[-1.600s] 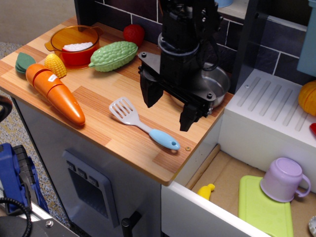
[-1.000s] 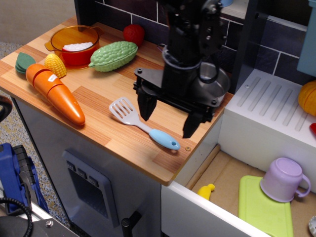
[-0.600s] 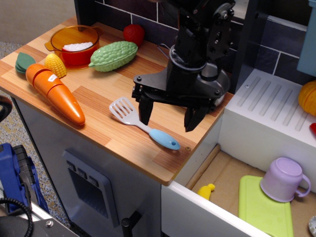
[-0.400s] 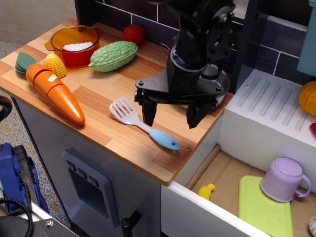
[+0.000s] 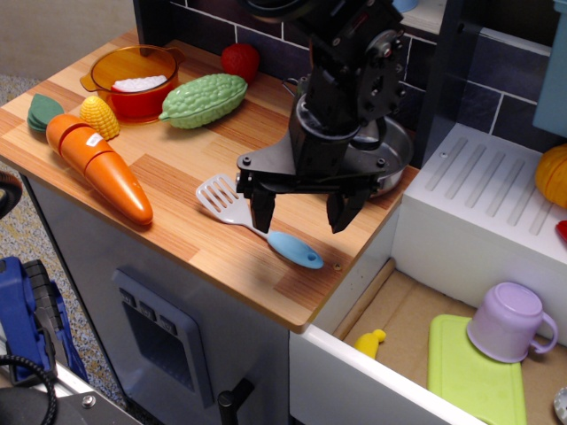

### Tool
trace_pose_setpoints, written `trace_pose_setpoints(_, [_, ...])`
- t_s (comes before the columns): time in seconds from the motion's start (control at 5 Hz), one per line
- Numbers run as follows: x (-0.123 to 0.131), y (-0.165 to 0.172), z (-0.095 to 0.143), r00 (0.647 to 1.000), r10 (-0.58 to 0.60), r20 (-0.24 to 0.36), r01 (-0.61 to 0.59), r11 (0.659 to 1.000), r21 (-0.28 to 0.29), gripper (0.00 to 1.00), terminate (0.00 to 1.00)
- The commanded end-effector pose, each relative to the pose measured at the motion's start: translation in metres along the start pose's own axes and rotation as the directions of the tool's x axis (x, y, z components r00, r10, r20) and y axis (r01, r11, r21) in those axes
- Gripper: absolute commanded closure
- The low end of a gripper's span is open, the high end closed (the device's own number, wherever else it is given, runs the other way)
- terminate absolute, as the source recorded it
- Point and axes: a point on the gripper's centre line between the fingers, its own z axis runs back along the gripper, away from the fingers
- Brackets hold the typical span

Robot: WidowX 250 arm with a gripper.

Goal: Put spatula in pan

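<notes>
The spatula [image 5: 252, 223] lies flat on the wooden counter [image 5: 186, 168], white slotted head to the left, light blue handle toward the front right edge. The silver pan [image 5: 390, 150] sits at the counter's back right, mostly hidden behind the black arm. My gripper [image 5: 299, 214] is open, its two black fingers pointing down. The left finger [image 5: 262, 211] is just above the spatula's white neck; the right finger [image 5: 339, 211] is beyond the handle. It holds nothing.
On the counter's left are a large orange carrot [image 5: 97, 166], corn [image 5: 99, 116], a green gourd [image 5: 204, 99], a red strawberry [image 5: 240, 60] and an orange see-through pot [image 5: 135, 78]. To the right are a white sink ledge [image 5: 496, 212], a purple cup [image 5: 509, 323] and a green board [image 5: 469, 376].
The gripper has turned, come forward and lowered over the spatula, its fingers now straddling the neck and handle. The spatula has not moved.
</notes>
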Motion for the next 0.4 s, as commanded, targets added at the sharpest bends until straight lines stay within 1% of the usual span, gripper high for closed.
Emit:
trace_pose_setpoints(0.0, [0.0072, -0.0035, -0.0124, 1.0, 0.012, 0.011, -0.011, 0.999, -0.053, 0.0, 0.0])
trace_pose_setpoints(0.2, [0.0056, -0.0039, -0.0183, 1.0, 0.012, -0.002, -0.012, 0.998, -0.055, 0.0, 0.0])
